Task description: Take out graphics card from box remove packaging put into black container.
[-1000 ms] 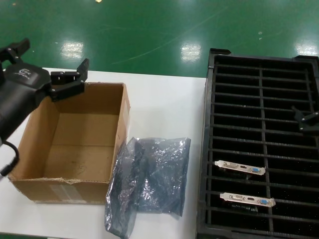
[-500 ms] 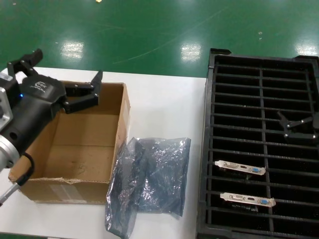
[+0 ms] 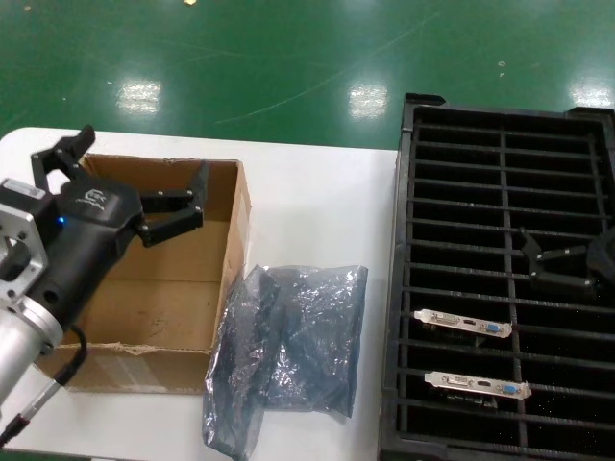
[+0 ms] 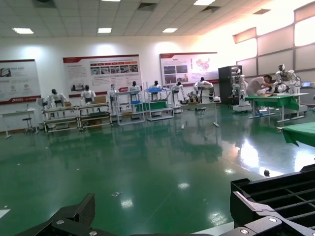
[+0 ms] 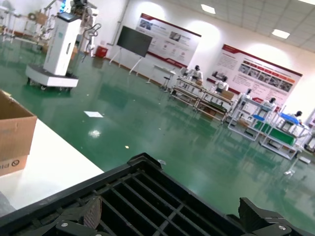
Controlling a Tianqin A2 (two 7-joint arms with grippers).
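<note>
Two graphics cards [image 3: 462,323] [image 3: 478,386] already stand in the lower slots of the black container [image 3: 413,288], only their silver end brackets with blue and white ports showing. The cardboard box [image 3: 231,250] looks empty as far as its floor can be seen, though the left arm hides part of it. Beside the box, on the white table [image 3: 317,202], lies the crumpled anti-static bag [image 3: 288,336]; whether a card remains inside cannot be told through the grey-blue film.

A card of this kind is probably light, stiff and fragile on its circuit face, so the metal bracket or the bare board edges would be the safer places to grip. The bag is thin, slippery and limp, and would likely need pinching at a corner or open edge.

The left gripper [image 3: 130,187] hangs over the box's far-left corner with its fingers spread apart and holding nothing. The right gripper [image 3: 553,264], also spread and empty, hovers above the container's right column, near the cards.

Compared with a second ago, the left gripper has shifted rightward and nearer over the box opening, and the right gripper has moved leftward and lower across the slats. The bag, box and slotted cards have not moved.
</note>
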